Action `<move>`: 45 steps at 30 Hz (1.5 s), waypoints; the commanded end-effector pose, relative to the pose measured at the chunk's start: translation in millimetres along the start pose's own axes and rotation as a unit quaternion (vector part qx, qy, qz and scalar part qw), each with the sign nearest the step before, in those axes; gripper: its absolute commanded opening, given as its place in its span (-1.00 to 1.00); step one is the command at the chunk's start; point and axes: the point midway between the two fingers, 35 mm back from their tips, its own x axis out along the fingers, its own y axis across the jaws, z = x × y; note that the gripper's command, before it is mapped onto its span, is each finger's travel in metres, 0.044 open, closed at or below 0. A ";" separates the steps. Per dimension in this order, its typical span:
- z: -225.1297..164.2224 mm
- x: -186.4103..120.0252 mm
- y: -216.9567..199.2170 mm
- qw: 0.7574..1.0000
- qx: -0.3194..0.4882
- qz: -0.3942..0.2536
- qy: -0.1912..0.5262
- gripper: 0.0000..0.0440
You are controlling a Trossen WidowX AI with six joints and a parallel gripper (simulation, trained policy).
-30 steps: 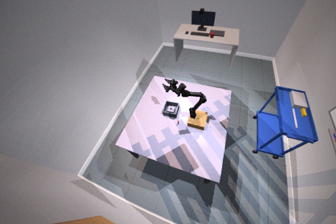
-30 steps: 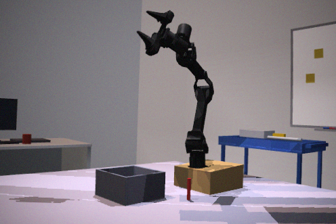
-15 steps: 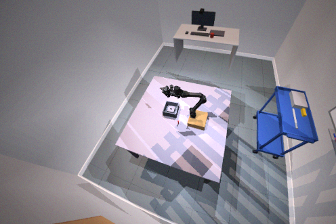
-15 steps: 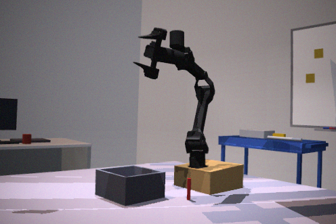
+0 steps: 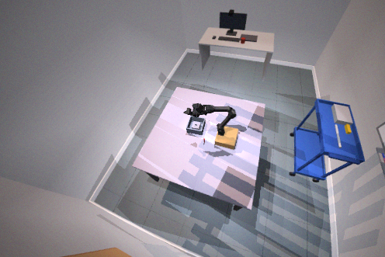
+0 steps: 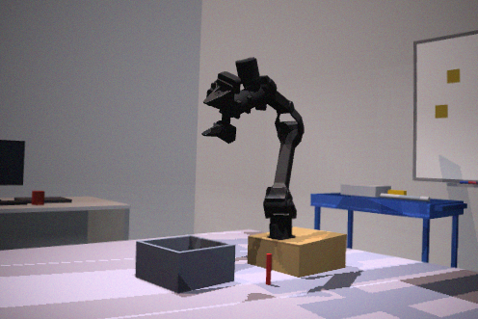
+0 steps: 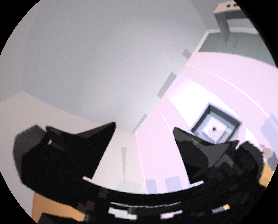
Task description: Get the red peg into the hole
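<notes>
Matt, wood-like tan block (image 5: 229,139) (image 6: 320,255).
</notes>
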 end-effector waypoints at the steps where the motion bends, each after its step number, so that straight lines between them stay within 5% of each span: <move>1: -17.4 4.7 -17.3 0.998 -0.023 -0.038 0.033 1.00; 14: -81.2 1.1 -93.9 0.961 -0.097 -0.202 0.164 1.00; 31: -145.2 -23.1 -186.4 0.854 -0.140 -0.411 0.287 1.00; 45: -180.3 -24.3 -232.2 0.787 -0.141 -0.506 0.324 1.00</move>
